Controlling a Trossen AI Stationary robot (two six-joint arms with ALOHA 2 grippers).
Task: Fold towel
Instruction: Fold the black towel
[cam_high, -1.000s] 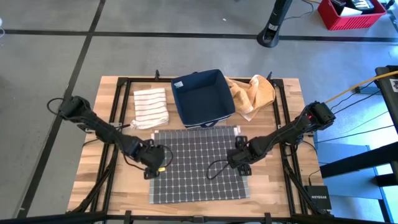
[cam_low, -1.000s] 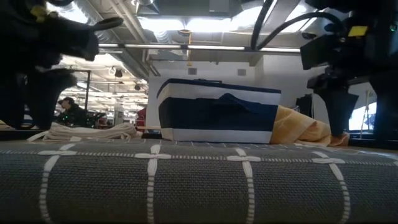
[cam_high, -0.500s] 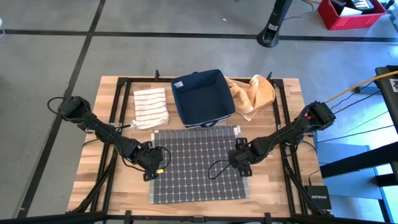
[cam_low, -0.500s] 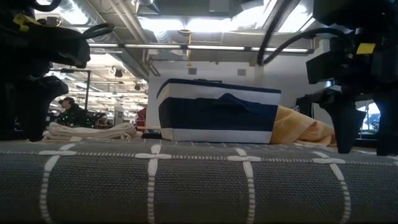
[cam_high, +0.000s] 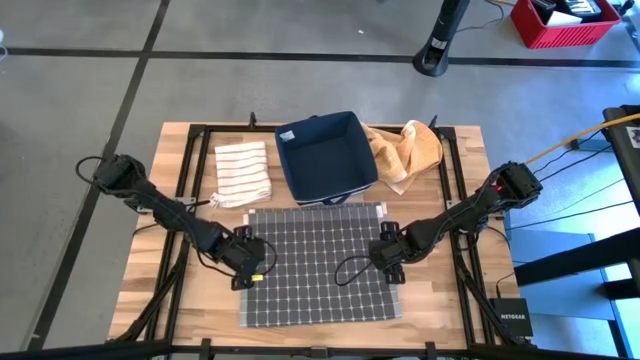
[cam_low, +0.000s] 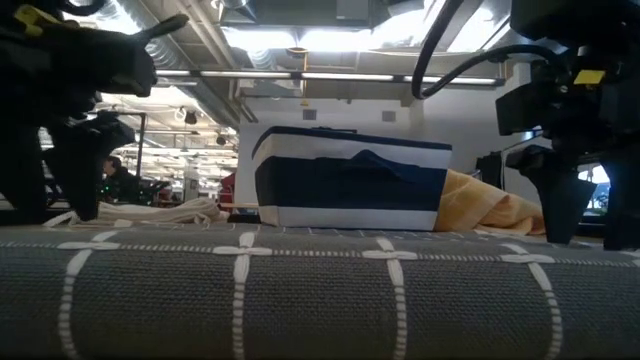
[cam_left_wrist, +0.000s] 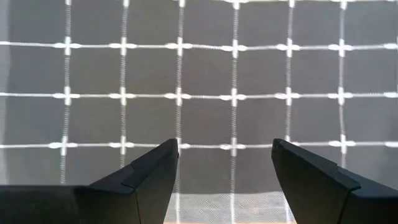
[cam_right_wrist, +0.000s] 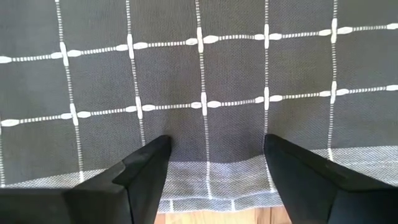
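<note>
The grey towel with a white grid (cam_high: 318, 265) lies spread flat on the wooden table. My left gripper (cam_high: 250, 268) is open and points down over the towel's left edge; the left wrist view shows its gap (cam_left_wrist: 225, 144) just inside the pale hem (cam_left_wrist: 230, 214). My right gripper (cam_high: 388, 262) is open and points down over the right edge, its gap (cam_right_wrist: 216, 142) just inside the hem (cam_right_wrist: 211, 186). In the low view both the left gripper (cam_low: 60, 190) and the right gripper (cam_low: 585, 215) reach down to the towel (cam_low: 300, 290). My left gripper's open fingertips (cam_left_wrist: 165, 149) stand at the towel's surface near its left hem, coming from above; I cannot tell whether they touch it. My right gripper's open fingertips (cam_right_wrist: 158, 146) stand at the surface near the right hem, from above; I cannot tell whether they touch.
A navy bin (cam_high: 327, 157) stands just beyond the towel's far edge. A folded white striped towel (cam_high: 243, 172) lies to its left and a crumpled orange cloth (cam_high: 405, 153) to its right. Bare wood borders the towel at the left, right and near sides.
Both grippers have come down toward the towel's side edges; in the low view the right gripper's fingers reach lower than a second ago. The towel has stayed flat where it was.
</note>
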